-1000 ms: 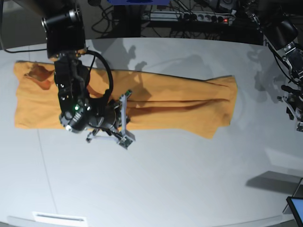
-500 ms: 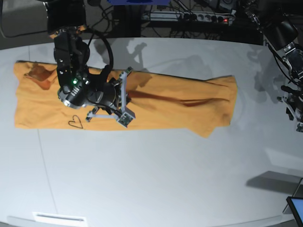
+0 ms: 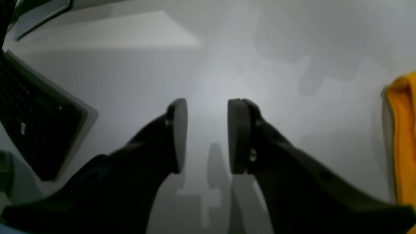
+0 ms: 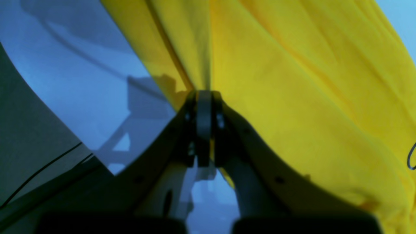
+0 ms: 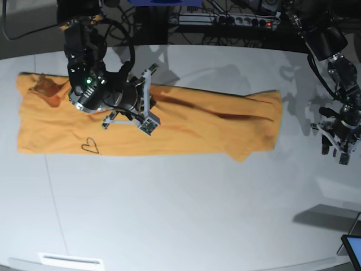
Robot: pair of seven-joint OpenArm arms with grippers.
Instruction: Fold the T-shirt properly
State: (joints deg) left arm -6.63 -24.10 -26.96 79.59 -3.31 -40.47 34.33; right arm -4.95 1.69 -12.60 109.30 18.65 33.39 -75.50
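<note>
The orange-yellow T-shirt (image 5: 197, 121) lies as a long band across the far half of the table, with a small dark heart mark (image 5: 90, 147) near its front left. My right gripper (image 4: 204, 97) is shut on a fold of the T-shirt (image 4: 292, 97), which is lifted and hangs off the fingertips. In the base view the right gripper (image 5: 153, 97) is over the shirt's left-middle. My left gripper (image 3: 207, 107) is open with nothing between its fingers, above bare table. The left gripper (image 5: 337, 149) hangs beyond the shirt's right end, and the T-shirt edge (image 3: 404, 130) shows beside it.
Cables and a power strip (image 5: 225, 21) run along the table's back edge. A screen corner (image 5: 352, 248) sticks in at the front right. A white label (image 5: 70, 261) lies at the front left edge. A dark meshed part (image 3: 32, 130) sits at the left in the left wrist view.
My right gripper moved toward the table's back with the fabric pinched in it, uncovering the heart mark. The left arm swung lower and farther into view at the right.
</note>
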